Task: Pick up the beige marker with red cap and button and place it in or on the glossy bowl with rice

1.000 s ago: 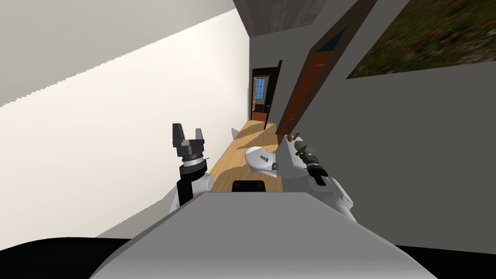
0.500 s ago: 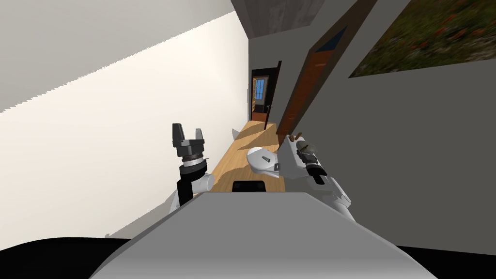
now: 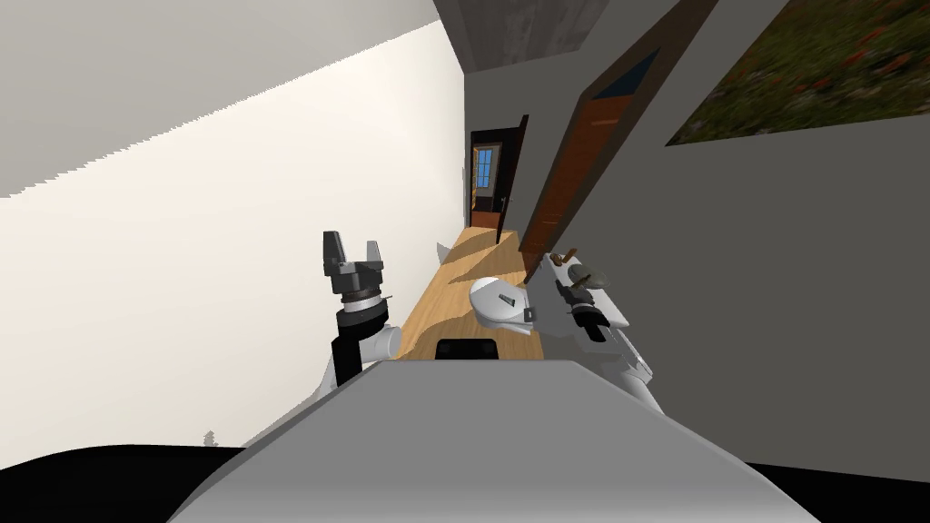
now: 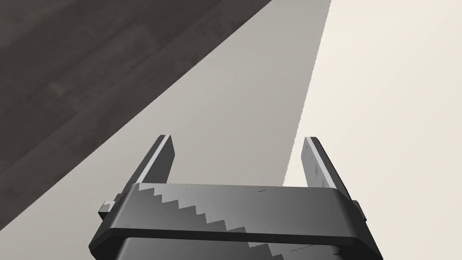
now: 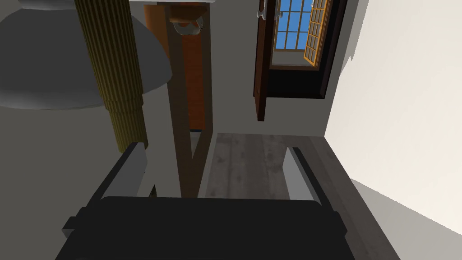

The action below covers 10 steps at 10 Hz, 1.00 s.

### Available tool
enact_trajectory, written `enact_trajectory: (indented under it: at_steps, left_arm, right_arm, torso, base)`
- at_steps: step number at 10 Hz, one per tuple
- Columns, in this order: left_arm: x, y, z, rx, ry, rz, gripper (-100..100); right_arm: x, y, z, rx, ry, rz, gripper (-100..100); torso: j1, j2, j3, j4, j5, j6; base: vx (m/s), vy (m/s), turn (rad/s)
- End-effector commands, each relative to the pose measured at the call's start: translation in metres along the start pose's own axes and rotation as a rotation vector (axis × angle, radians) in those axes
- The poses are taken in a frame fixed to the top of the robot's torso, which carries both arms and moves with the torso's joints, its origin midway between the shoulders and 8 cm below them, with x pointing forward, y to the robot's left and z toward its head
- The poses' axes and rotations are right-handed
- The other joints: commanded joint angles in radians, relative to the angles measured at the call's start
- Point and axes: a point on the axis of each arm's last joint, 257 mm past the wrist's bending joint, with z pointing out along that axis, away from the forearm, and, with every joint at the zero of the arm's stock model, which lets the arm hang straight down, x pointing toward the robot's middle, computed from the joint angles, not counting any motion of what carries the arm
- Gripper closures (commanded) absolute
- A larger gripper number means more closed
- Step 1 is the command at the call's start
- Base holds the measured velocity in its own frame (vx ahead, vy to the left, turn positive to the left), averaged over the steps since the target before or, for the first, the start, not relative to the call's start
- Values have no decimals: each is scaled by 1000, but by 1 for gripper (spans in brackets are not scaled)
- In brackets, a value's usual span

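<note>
In the right wrist view a ribbed olive-beige marker (image 5: 118,81) lies against the side of a grey glossy bowl (image 5: 54,63). Its lower end stops just beyond one finger (image 5: 135,158) of my right gripper (image 5: 214,151). That gripper is open, and the marker stands outside its jaws with nothing between the fingers. Neither the marker's cap nor the bowl's inside can be seen. The head view shows my right gripper (image 3: 576,292) at a small white table (image 3: 613,313), just below the bowl (image 3: 595,275). My left gripper (image 3: 352,247) is raised at the left, open (image 4: 237,144) and holding nothing.
A small brown object (image 5: 182,20) sits at the table's edge beyond the bowl. A brown door frame (image 3: 581,163) rises just behind the table on the right wall. A wooden-floored hallway (image 3: 454,281) runs ahead to an open doorway with a window (image 3: 489,182).
My right gripper has gone from shut to open and let go of the marker. The head view has shifted slightly, so the table and door frame sit a little further right.
</note>
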Motion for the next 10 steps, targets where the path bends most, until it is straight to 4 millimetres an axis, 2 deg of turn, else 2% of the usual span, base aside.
enact_trajectory:
  at_steps: [1, 4, 10]
  left_arm:
    - [0, 0, 0, 0, 0, 0, 0]
    - [0, 0, 0, 0, 0, 0, 0]
    - [0, 0, 0, 0, 0, 0, 0]
  right_arm:
    - [-1, -7, 2, 22, 0, -9, -100]
    - [-4, -29, -2, 80, -10, -24, -100]
    - [4, -74, -23, 195, -18, 16, -100]
  torso:
    - [0, 0, 0, 0, 0, 0]
    - [-6, -1, -1, 0, -1, 0]
    - [-20, -3, -2, -1, -4, 0]
  base:
    - [78, 175, -141]
    - [95, 100, -172]
    - [114, -52, -68]
